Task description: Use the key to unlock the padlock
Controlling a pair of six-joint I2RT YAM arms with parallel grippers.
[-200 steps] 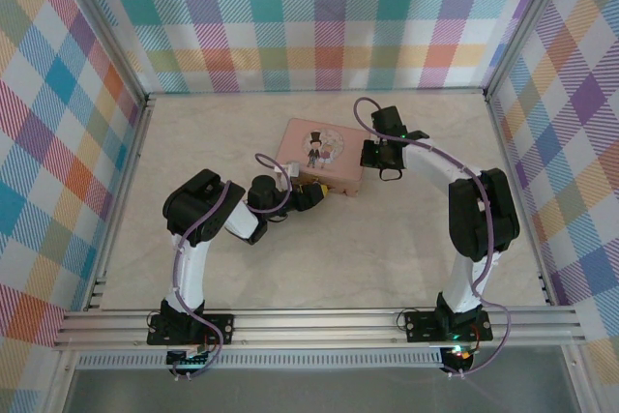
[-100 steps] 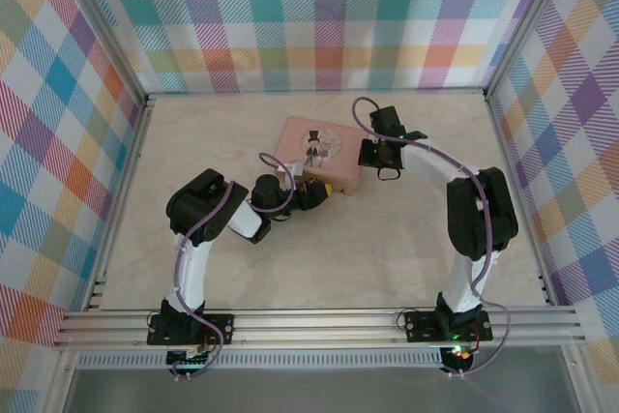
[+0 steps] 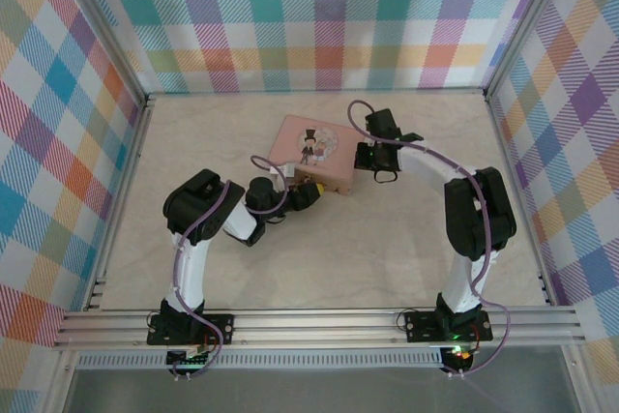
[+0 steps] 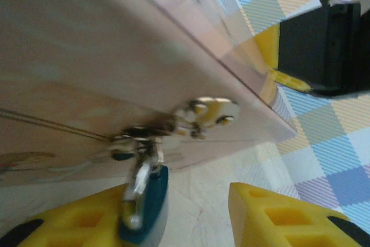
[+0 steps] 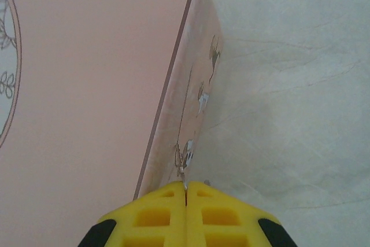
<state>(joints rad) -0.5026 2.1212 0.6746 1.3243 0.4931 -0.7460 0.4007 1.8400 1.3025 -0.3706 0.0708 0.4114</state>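
Seen from above, a pink tin (image 3: 309, 147) sits on the bench (image 3: 387, 249), a little toward its far edge and about midway between the side edges. The left end effector (image 3: 308, 198) is at the tin's near wall, and the right end effector (image 3: 366, 157) is at its right-hand wall. From this height the lock is too small to pick out.

The left wrist view brings it close. The padlock (image 4: 147, 203), dark bluish with a silver shackle, hangs from a metal hasp (image 4: 205, 111) on the tin's side wall. It lies just beside the inner face of one yellow finger (image 4: 75, 224), perhaps touching. The other finger stands well apart, so the left end effector is parted and grips nothing.

The right wrist view adds what the overhead one cannot. The right end effector's two yellow fingers (image 5: 150, 218) are pressed flat together, tips at the tin's lid edge. Whether anything thin is pinched between them cannot be told.
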